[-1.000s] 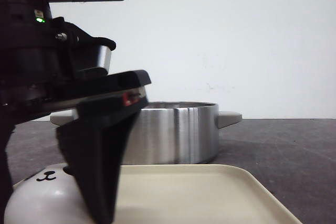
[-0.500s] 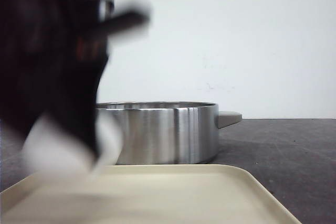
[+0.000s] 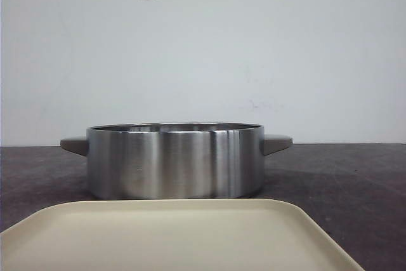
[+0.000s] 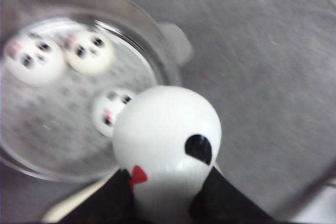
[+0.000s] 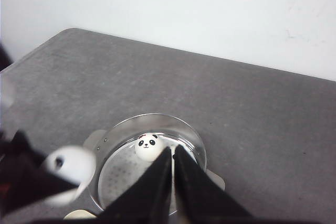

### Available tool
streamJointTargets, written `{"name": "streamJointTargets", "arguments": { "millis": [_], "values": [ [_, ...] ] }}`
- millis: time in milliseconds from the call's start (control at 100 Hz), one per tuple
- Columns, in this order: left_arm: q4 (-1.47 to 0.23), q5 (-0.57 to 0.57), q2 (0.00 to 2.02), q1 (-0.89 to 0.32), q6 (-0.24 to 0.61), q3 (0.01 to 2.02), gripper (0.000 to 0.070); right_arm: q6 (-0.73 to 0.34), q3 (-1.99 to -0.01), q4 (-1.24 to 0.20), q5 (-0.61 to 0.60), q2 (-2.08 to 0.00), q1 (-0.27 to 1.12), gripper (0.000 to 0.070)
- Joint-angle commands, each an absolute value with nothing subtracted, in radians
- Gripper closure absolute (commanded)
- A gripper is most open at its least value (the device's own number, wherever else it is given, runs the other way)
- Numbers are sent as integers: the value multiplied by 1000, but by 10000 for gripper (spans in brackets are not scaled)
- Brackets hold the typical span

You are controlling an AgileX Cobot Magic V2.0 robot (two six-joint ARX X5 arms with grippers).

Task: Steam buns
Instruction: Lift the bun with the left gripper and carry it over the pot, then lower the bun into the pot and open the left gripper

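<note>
Left gripper [image 4: 163,203] holds 1 unlabelled bun [image 4: 167,140] above the pot [image 3: 175,160].

Left gripper [image 4: 163,203]: matte black fingers [image 4: 105,205], broad and wedge-shaped, edges blurred. Right gripper [image 5: 172,174]: two long black fingers [image 5: 152,187] tapering to narrow tips, smooth plastic faces, no markings, screws or cables visible in either wrist view.

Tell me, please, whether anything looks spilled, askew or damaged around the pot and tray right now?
Nothing stands out: the pot sits upright, three buns rest inside it, and the left gripper holds the fourth bun intact.
</note>
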State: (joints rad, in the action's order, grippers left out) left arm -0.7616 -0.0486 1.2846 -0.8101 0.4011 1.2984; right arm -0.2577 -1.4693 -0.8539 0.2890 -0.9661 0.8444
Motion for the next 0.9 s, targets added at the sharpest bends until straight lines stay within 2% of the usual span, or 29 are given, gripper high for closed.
{"name": "streamJointTargets", "arguments": {
  "millis": [0,130,280,640,720,890],
  "values": [
    [-764,-43,1336,-778,312,1334,700,-246,-1487,-847,290,-973,855,700],
    [-763,-40,1429,-710,272,1355,700,-246,-1487,-848,289,-973,855,700],
    [-763,-19,1544,-653,265,1355,700,-247,-1487,-849,290,-973,855,700],
    [-732,1,1742,-611,265,1355,695,-258,-1487,-913,295,-973,855,700],
    [-733,1,1761,-609,265,1355,607,-263,-1487,-930,298,-973,855,700],
    [-740,1,1777,-609,266,1355,289,-284,-1487,-947,306,-973,855,700]
  ]
}}
